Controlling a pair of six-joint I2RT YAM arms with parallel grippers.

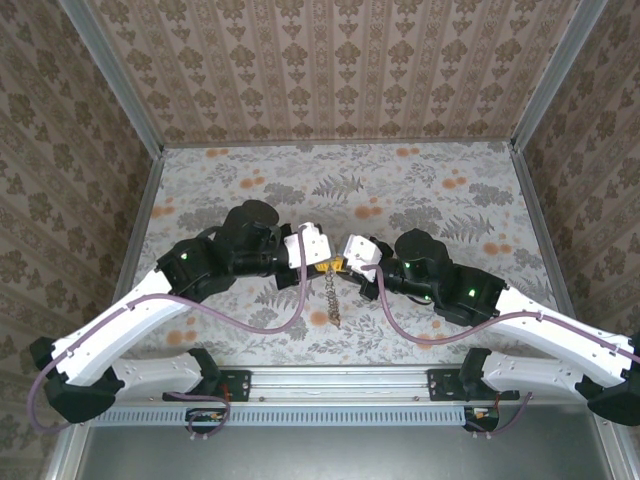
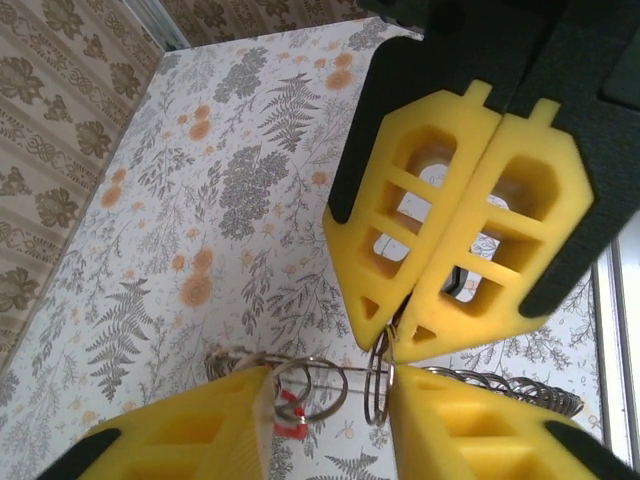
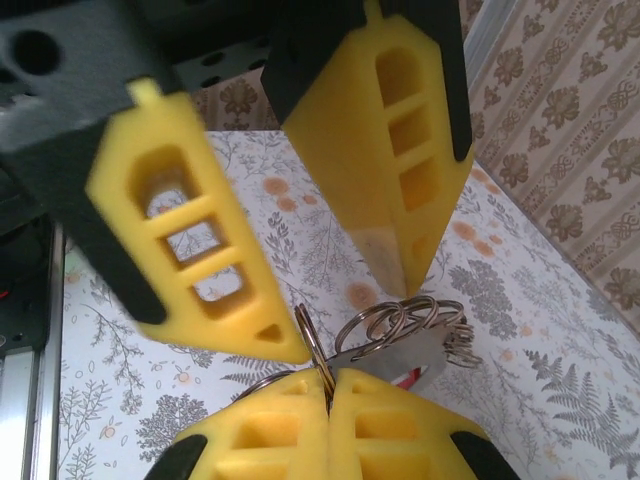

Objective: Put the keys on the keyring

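My two arms meet over the middle of the bench (image 1: 450, 200), with the tips nearly touching.

My right gripper (image 3: 328, 385) is pressed tight together. It pinches one thin metal ring of the keyring (image 3: 400, 320) right at its tips. The ring sticks up out of the crack between the two yellow fingers. From my left wrist I see the same pinch: my right gripper (image 2: 388, 335) comes in from above and the ring hangs out of its point.

My left gripper (image 2: 330, 385) is spread apart. The bunch of rings sits in the gap between its two yellow fingers (image 2: 190, 430). One ring is just beside each finger. A small red bit (image 2: 290, 415) hangs under the rings, next to one finger.

From above, my left gripper (image 1: 322, 262) and my right gripper (image 1: 343, 265) are side by side. The keyring (image 1: 333, 300) starts between them, and its chain runs from there toward the near edge of the bench.
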